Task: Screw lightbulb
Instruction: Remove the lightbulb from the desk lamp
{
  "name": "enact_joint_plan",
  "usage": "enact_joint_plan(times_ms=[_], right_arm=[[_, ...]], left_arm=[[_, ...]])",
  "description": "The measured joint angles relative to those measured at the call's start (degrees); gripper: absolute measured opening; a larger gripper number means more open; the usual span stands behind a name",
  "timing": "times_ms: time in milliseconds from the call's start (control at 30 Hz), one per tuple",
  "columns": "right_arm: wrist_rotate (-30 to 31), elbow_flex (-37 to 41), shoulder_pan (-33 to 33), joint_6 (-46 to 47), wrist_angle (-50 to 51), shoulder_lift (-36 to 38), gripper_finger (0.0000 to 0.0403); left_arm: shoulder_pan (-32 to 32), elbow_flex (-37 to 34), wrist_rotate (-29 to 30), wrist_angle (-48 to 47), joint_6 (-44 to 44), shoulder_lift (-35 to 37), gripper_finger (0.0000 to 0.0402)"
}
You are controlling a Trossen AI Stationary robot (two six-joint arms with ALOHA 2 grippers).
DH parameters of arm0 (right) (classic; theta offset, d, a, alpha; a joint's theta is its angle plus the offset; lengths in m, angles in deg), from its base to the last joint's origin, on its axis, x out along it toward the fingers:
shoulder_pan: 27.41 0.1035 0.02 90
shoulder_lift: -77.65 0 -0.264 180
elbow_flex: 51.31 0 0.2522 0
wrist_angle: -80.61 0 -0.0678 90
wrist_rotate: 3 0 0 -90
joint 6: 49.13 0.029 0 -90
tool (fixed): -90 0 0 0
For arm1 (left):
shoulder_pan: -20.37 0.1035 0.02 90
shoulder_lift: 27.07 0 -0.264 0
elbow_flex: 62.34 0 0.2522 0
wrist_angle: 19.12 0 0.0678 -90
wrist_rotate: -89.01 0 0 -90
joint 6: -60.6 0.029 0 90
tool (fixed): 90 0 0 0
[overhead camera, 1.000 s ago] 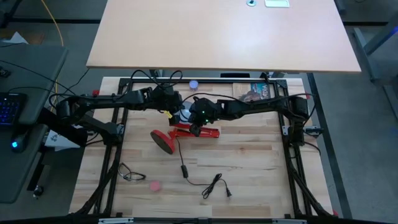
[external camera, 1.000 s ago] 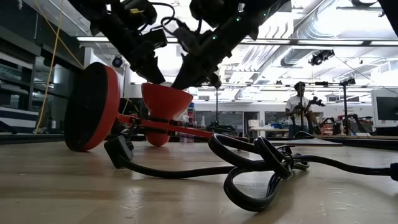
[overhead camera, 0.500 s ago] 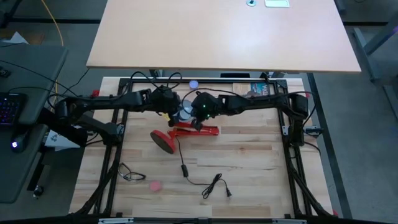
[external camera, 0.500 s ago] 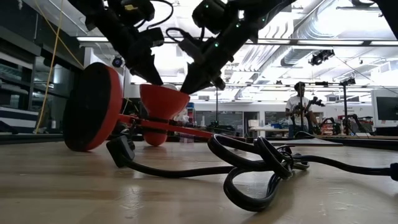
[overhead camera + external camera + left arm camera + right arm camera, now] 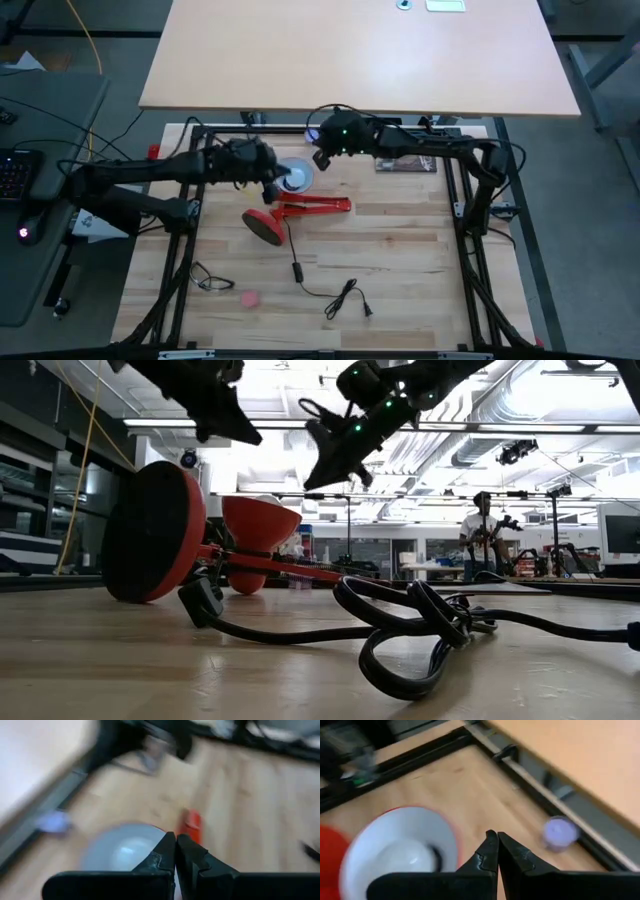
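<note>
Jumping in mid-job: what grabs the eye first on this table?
A red lamp lies tipped on its side mid-table, its white-lined shade opening upward with the lightbulb inside. The left gripper and right gripper flank the shade, both shut and empty. A black cord trails toward the near edge.

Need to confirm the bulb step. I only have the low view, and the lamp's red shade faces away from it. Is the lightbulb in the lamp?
Observer: The right wrist view looks into the shade. The lightbulb sits inside it. I can't tell how far it is screwed in.
Operator: Either pincer holding anything?
Observer: No. The left pincer and the right pincer are both shut and empty.
Operator: Where are they over the table?
Observer: In the high view, the left one hangs beside the shade's mouth. The right one is farther back, close to a small lavender round thing.
</note>
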Motion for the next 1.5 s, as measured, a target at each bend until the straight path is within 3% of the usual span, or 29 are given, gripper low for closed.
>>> enact_joint_plan(times_ms=[133, 200, 300, 433, 567, 1067, 1500], right_arm=[[-11.58, 0.01, -0.09, -0.64, 1.55, 1.02, 0.0000], [-17.21, 0.01, 0.93, -0.80, 1.67, 1.30, 0.0000], [-19.28, 0.01, 3.20, -2.13, 2.30, 1.43, 0.0000], [-18.82, 0.03, 6.50, -3.32, 2.69, 1.37, 0.0000], [-14.39, 0.03, 8.83, -3.27, 3.13, 1.15, 0.0000], [-10.10, 0.09, 10.65, 6.00, -1.11, -4.98, 0.0000], [-5.99, 0.09, 10.49, 5.84, -2.13, -6.01, 0.0000]], left_arm=[[2.89, 0.04, 6.59, -0.16, 2.54, 2.05, 0.0000], [5.45, 0.04, 5.98, -0.48, 3.23, 1.63, 0.0000], [9.00, 0.04, 2.58, -0.73, 3.74, -0.61, 0.0000], [11.73, 0.04, -3.59, -0.56, 6.61, -4.74, 0.0000], [12.28, 0.02, -6.47, 1.23, 12.88, -7.92, 0.0000], [13.06, 0.01, -4.97, 4.74, 25.56, -14.08, 0.0000], [12.77, 0.01, -4.84, 3.71, 26.87, -14.85, 0.0000]])
